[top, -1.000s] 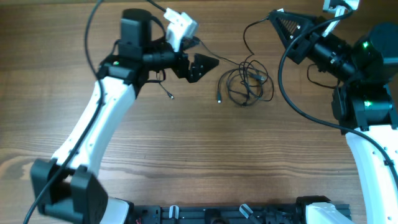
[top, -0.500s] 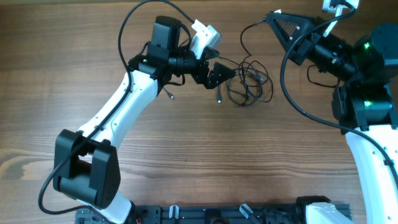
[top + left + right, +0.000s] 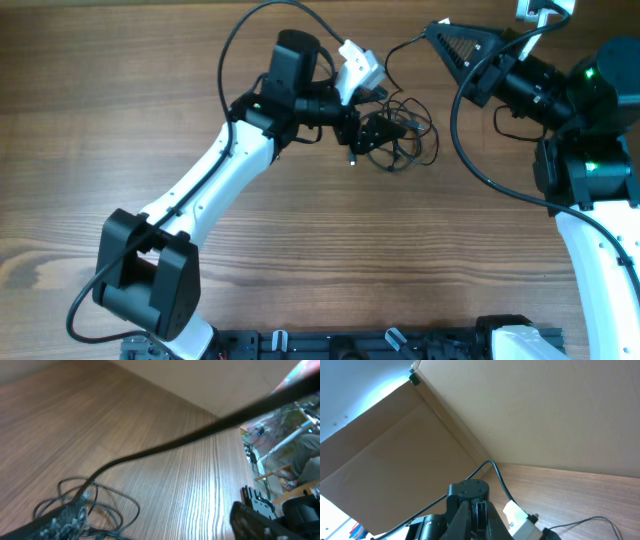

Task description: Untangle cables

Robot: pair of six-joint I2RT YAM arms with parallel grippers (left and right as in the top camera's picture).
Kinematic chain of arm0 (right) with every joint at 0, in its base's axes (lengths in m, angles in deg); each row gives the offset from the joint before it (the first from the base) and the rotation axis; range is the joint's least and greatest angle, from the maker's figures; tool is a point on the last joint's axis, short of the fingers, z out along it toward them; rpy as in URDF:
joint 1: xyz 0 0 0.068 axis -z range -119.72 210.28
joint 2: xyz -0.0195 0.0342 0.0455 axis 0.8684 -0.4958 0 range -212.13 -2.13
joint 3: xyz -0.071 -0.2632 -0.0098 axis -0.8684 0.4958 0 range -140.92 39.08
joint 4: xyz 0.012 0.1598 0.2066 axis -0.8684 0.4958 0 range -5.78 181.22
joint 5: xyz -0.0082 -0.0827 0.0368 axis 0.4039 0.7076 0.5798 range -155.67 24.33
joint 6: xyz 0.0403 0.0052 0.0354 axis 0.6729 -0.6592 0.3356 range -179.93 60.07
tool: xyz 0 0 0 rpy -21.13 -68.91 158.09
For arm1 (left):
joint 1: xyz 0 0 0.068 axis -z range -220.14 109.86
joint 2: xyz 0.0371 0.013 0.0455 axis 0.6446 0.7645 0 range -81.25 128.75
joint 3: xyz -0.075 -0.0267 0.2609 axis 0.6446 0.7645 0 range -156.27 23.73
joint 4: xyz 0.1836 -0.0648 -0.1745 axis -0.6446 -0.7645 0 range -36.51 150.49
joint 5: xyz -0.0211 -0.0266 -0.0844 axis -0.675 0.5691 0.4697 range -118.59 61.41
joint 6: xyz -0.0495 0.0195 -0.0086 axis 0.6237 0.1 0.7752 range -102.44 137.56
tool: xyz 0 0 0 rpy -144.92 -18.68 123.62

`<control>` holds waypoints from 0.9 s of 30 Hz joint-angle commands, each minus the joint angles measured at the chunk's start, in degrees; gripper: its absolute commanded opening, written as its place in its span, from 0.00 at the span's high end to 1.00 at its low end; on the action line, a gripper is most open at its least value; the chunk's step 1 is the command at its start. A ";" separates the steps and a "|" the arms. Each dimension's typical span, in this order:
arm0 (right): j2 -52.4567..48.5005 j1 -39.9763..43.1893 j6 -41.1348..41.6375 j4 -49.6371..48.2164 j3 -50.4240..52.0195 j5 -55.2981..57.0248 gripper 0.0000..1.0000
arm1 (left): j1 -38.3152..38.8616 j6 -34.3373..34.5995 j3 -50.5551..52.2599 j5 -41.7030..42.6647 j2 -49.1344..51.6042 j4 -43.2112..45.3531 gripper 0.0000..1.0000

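The left claw (image 3: 385,130), spread wide, hangs over the near edge of the cables (image 3: 405,150). They form a loose coil on the bench (image 3: 150,100) just ahead of its tips, so this arm is the nearer. The right claw (image 3: 445,38), pinched shut, sits well apart beyond the coil; whether it grips a cable end I cannot tell.

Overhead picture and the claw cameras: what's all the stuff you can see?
cables: one tangled bunch, black, top middle of the table
table: one, brown wood, under everything
wall: one, beige, behind the table
left arm: one, white and black, stretched toward the bunch
right arm: one, white and black, right edge
left claw: one, black, open over the bunch
right claw: one, black, shut, top right
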 commanded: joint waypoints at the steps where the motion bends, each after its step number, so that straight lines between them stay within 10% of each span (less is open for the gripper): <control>1: -0.24 -0.20 0.66 -0.33 -1.22 -1.64 0.96 | 1.33 0.55 -0.90 1.33 0.20 3.10 0.14; 9: -0.24 -0.20 0.79 -0.70 -1.22 -2.71 0.95 | 1.77 2.51 -0.90 -2.49 0.20 8.09 0.68; 11: -0.24 -0.20 0.79 -0.68 -1.22 -2.69 0.95 | 1.75 3.28 -0.90 -3.96 0.20 8.46 0.96; 24: -0.24 -0.20 0.61 -0.28 -1.22 -2.67 0.95 | -0.35 8.52 -0.90 -2.21 -0.02 14.58 0.96; 27: -0.24 -0.20 0.35 -0.20 -1.22 -2.67 0.95 | -0.39 8.52 -0.90 4.66 -0.02 15.02 0.66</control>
